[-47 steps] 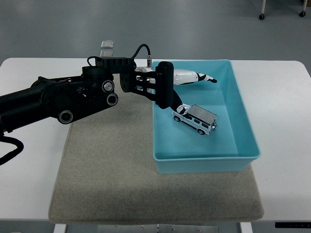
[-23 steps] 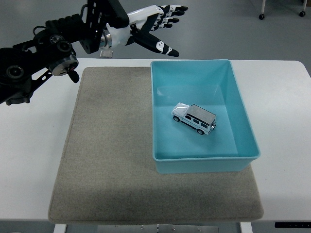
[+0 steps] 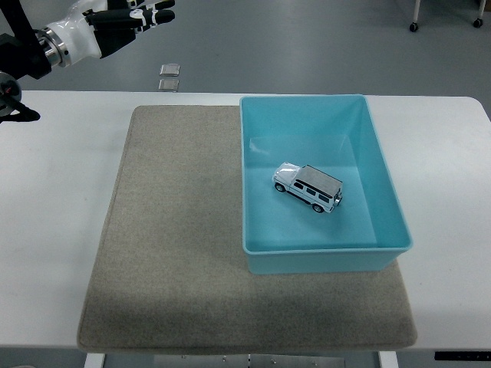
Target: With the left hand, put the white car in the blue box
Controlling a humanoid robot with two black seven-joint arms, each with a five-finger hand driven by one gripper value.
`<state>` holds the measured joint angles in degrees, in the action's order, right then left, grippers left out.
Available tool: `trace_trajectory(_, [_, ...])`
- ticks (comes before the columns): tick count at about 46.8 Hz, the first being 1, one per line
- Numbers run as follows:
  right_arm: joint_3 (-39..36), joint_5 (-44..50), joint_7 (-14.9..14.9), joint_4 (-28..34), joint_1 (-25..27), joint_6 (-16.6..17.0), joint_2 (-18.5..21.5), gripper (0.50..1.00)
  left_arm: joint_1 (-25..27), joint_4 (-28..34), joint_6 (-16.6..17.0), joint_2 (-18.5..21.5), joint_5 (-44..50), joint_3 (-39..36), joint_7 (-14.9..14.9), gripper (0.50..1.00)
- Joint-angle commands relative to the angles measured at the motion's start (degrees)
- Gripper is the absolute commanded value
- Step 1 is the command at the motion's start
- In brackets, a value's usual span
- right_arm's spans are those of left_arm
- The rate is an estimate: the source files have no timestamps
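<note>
The white car (image 3: 308,187) rests on its wheels on the floor of the blue box (image 3: 383,184), near the middle, with nothing touching it. The box stands on the right part of a grey mat (image 3: 176,230). My left hand (image 3: 126,17) is raised at the top left corner, well away from the box, with its fingers spread and holding nothing. The right arm is out of view.
The grey mat covers the table's middle. White table (image 3: 54,215) shows on both sides. Two small grey squares (image 3: 169,77) lie on the floor beyond the table's far edge.
My left hand has let go of the car in the box, lifted out and drawn back up and to the left. The car stays where it was set.
</note>
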<state>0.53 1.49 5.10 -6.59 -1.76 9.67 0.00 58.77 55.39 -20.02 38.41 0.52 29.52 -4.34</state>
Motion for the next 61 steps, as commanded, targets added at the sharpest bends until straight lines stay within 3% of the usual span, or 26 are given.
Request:
trace_trajectory(1, [0.0,0.0,0.0,0.0,0.0,0.0,0.0,0.936,-3.3,-3.6,-2.2,-0.1,5.4,1.8,0.2,1.0])
trace_trajectory(12, [0.0,0.0,0.0,0.0,0.0,0.0,0.0,0.936,-8.4,-10.3,-11.0,-0.6,16.4,2.9,3.5,1.0])
trace_trajectory(18, [0.0,0.0,0.0,0.0,0.0,0.0,0.0,0.936,-10.3,-11.1,-13.6,-0.7,22.8,2.9,5.5,1.0])
trace_trajectory(36, [0.0,0.2,0.0,-0.1,0.1,0.1,0.0,0.936,-11.5,-11.1,-13.9,-4.1,25.8,2.9,5.7,1.0])
trace_trajectory(61, [0.0,-0.1,-0.1,-0.4,0.7,0.6,0.0,0.936,-11.6,-11.2,-13.8,-4.1,25.3,2.8,5.6,1.0])
